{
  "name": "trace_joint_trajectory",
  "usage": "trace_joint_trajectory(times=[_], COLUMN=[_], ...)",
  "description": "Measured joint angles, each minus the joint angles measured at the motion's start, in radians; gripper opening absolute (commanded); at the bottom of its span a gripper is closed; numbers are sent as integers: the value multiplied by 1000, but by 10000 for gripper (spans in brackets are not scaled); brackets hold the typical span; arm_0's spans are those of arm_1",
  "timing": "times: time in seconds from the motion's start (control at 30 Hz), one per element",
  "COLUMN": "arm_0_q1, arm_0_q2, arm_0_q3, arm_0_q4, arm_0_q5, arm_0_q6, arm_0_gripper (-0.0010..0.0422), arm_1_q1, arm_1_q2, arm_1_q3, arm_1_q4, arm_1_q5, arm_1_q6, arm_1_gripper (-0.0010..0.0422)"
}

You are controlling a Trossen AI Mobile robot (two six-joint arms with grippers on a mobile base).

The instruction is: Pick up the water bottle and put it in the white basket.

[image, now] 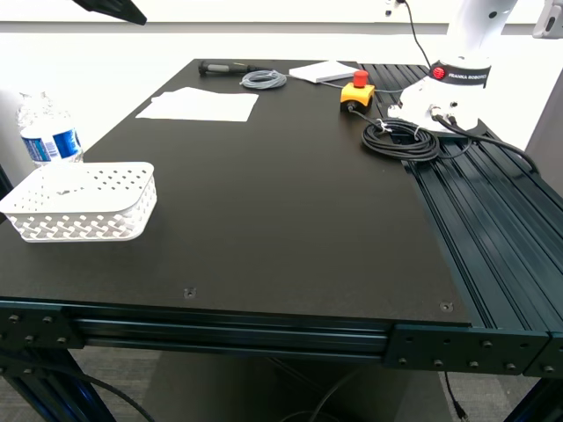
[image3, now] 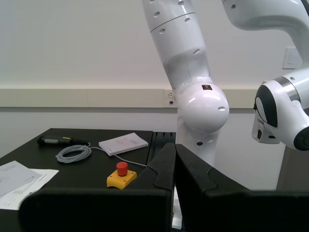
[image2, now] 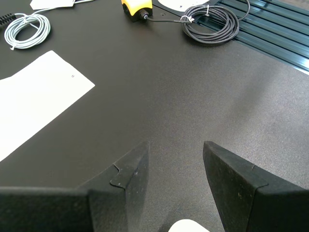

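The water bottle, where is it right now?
The water bottle stands at the exterior view's far left edge, just behind the white basket.

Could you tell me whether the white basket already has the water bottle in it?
No, it is empty. The white basket shows only its dotted base, and the water bottle stands upright behind it.

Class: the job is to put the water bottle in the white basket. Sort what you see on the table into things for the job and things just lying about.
For the job:
water bottle
white basket

Lying about:
paper sheets
grey cable coil
black cable coil
yellow stop button
booklet
black-handled tool
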Motion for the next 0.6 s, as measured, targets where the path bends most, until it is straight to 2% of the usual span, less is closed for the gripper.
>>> trace_joint_trajectory(times=[0.6], arm_0_q1=[-1], arm_0_q2=[0], arm_0_q3=[0], arm_0_q4=[0], arm_0_q5=[0], arm_0_q6=[0], arm_0_gripper=[1], arm_1_q1=[0], arm_1_q2=[0], arm_1_q3=[0], arm_1_q4=[6], arm_1_q5=[0], arm_1_q6=[0], arm_1_gripper=[146])
